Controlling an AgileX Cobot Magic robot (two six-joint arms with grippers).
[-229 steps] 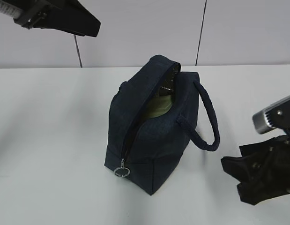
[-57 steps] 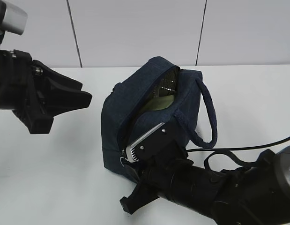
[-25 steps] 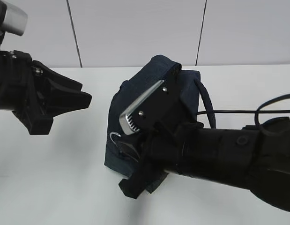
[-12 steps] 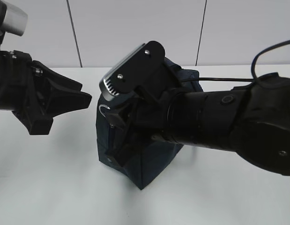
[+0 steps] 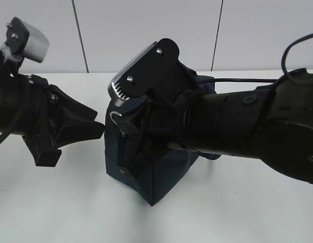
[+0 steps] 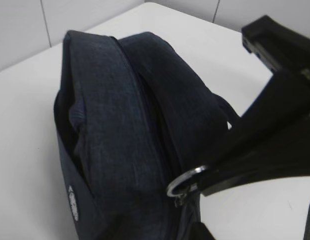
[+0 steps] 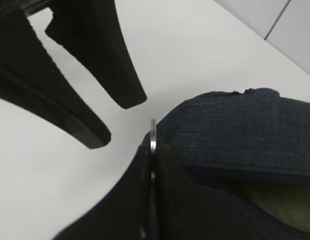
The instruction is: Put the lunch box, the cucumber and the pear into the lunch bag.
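The dark navy lunch bag [image 5: 164, 174] stands on the white table. My right gripper [image 5: 122, 123] reaches across it and is shut on the metal ring pull [image 5: 114, 117] at the bag's upper left end. The right wrist view shows the ring [image 7: 153, 134] pinched edge-on between the jaws [image 7: 152, 150]. The left wrist view shows the ring [image 6: 181, 181] and the bag's top [image 6: 109, 115]. A pale green patch [image 7: 290, 209], the lunch box lid, shows inside the bag's gap. My left gripper [image 5: 95, 129] is open and empty, just left of the bag [image 7: 114, 120]. The cucumber and pear are hidden.
The white table [image 5: 50, 202] runs back to a pale panelled wall [image 5: 146, 30]. My right arm [image 5: 247, 131] covers most of the bag and its handle. A cable [image 5: 298, 45] loops above that arm.
My right gripper has carried the ring pull from the bag's low front corner up to its top end. The bag has shifted a little left. My left gripper has moved closer to the bag.
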